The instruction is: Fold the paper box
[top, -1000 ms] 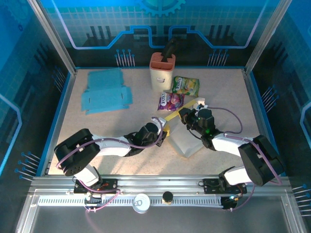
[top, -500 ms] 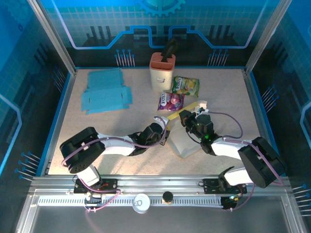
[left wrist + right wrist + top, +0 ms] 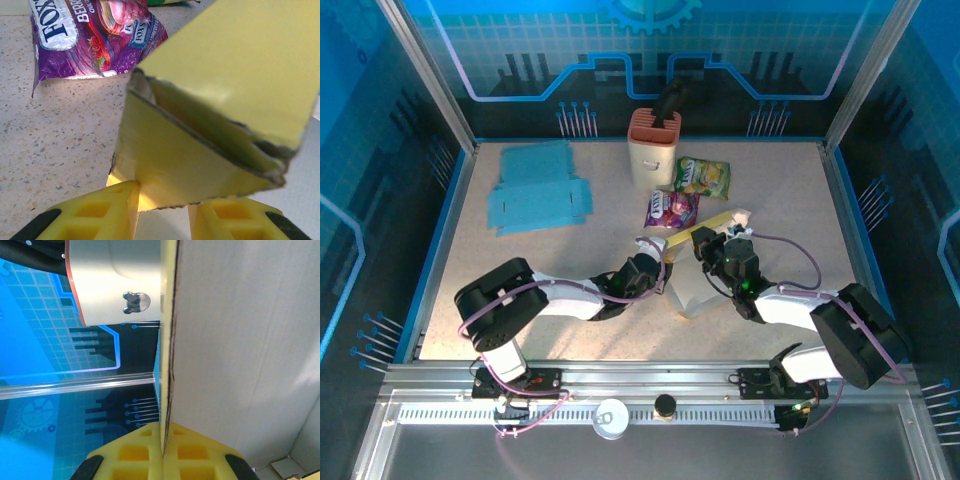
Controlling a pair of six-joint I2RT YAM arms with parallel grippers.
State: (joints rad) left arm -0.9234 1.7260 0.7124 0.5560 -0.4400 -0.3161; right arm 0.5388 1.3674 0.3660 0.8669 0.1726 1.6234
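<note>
Position check, near to far. From the near edge of the table [image 3: 550, 250] I see both arms reaching in to meet around the middle. The paper box [image 3: 698, 292] lies there between them, its white panel nearer and its yellow flap farther. The left gripper [image 3: 162, 192] sits at the flap's lower edge; its fingers [image 3: 120, 207] stand parted, with nothing clamped. The right gripper [image 3: 167, 427] is clenched on a wall of the paper box, with the cardboard edge pinched between its pads. Just beyond lie a purple snack bag [image 3: 672, 208] and a green snack bag [image 3: 703, 177]. At the far edge stands a cream holder [image 3: 653, 150] with an orange top. Flat blue sheets [image 3: 537, 195] occupy the far-left corner.
</note>
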